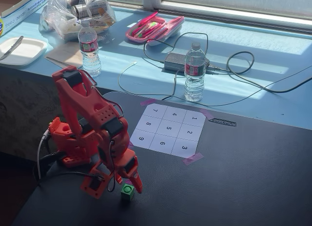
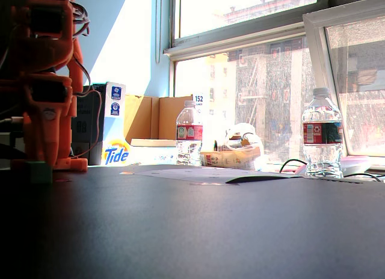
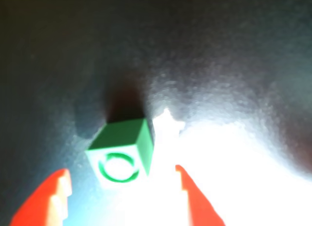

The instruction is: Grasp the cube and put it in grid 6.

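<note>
Your pincer (image 3: pixel 122 197) is spread apart, low over the cube (image 3: pixel 122 153), not gripping it yet. The cube sits on the dark bench (image 1: pixel 234 187), at 7 o'clock from grid 6 (image 1: pixel 162 143). You must grab, carry and drop

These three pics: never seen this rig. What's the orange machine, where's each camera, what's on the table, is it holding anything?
The orange machine is a small robot arm on a dark table. One fixed view looks down at an angle; the other sits low at table height; the third camera rides on the wrist, looking down past the tool. On the table: a tiny green cube with a ring mark on its top, and a taped paper sheet of nine numbered cells; cell 6 is empty. Two water bottles and clutter sit on the blue ledge behind. The tool is open, its orange fingers on either side of the cube, holding nothing.
</note>
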Controlling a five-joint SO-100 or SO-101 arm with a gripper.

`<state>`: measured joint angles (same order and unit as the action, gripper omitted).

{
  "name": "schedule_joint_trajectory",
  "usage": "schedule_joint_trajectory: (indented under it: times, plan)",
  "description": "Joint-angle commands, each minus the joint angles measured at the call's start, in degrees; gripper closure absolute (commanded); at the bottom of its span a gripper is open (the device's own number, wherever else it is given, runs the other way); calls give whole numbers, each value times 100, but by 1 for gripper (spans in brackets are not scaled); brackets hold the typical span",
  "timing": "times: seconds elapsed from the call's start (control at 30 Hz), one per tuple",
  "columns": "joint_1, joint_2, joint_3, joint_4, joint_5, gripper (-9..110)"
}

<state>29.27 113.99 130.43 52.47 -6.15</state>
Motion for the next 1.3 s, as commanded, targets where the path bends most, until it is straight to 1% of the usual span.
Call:
schedule_joint_trajectory:
  times: [0.0,0.37,0.47,0.5,0.53,0.73,0.83,0.93,1.03,1.27]
  plan:
    - [88,-62,-202,-114,-44,70]
    - [352,-316,-360,-316,-62,78]
    - [334,-316,-360,-369,-114,92]
    - [334,-316,-360,-396,-114,99]
    - [343,-325,-360,-404,-62,101]
    - [281,-325,-431,-316,-62,101]
    - [167,-369,-712,-123,18,101]
    - [-88,-396,-1310,492,132,101]
    - [-536,-387,-1863,1055,229,101]
    - [-2048,-457,-2769,1934,738,101]
